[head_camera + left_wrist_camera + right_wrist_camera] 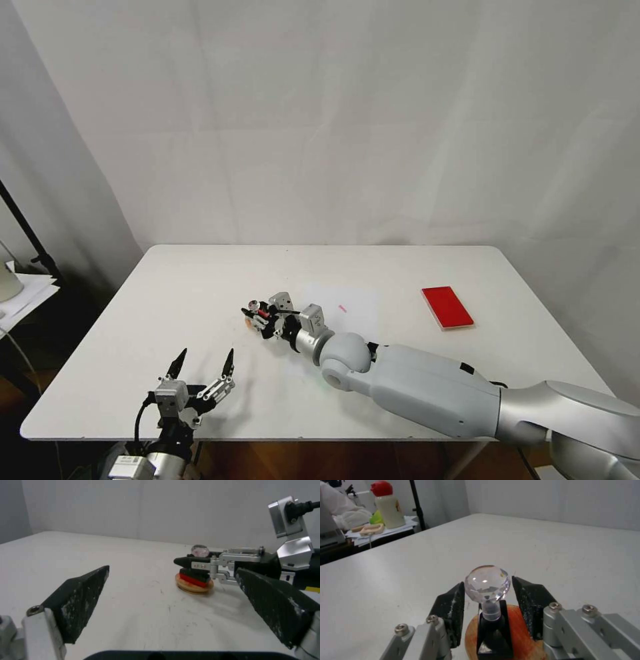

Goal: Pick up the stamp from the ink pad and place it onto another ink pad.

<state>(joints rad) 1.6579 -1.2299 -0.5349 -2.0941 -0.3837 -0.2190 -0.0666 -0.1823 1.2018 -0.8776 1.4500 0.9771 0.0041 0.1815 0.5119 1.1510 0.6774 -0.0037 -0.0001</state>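
On the white table [200,280], near its middle, the work is laid out as follows.

Stamp: a tiny stamp [493,620] with a black rectangular base, a short frosted neck and a clear faceted glass-like round knob; it stands upright on the round pad, its underside showing red in the left wrist view [195,576].

Round pad: a small flat disc [523,635] with a mottled orange-red top and a tan wooden-looking rim [195,586], lying flat on the table left of centre, under the stamp.

Right gripper: the right gripper [490,597], reaching in from the robot's right on a smooth grey arm, has its two black ribbed fingers [451,610] on either side of the stamp; a sliver of gap shows on each side, so whether they press the stamp or have just parted from it cannot be told.

Rectangular pad: a flat bright red rectangular ink pad [447,307] with a thin pale rim, lying bare toward the table's right side, well apart from the disc.

Left gripper: the left gripper [203,365] is above the table's near edge, its tapered black textured fingers [80,597] spread wide and holding nothing.

Table surface: matte white, with faint dark scuffs near the disc and a small pink mark [343,308] near the centre.
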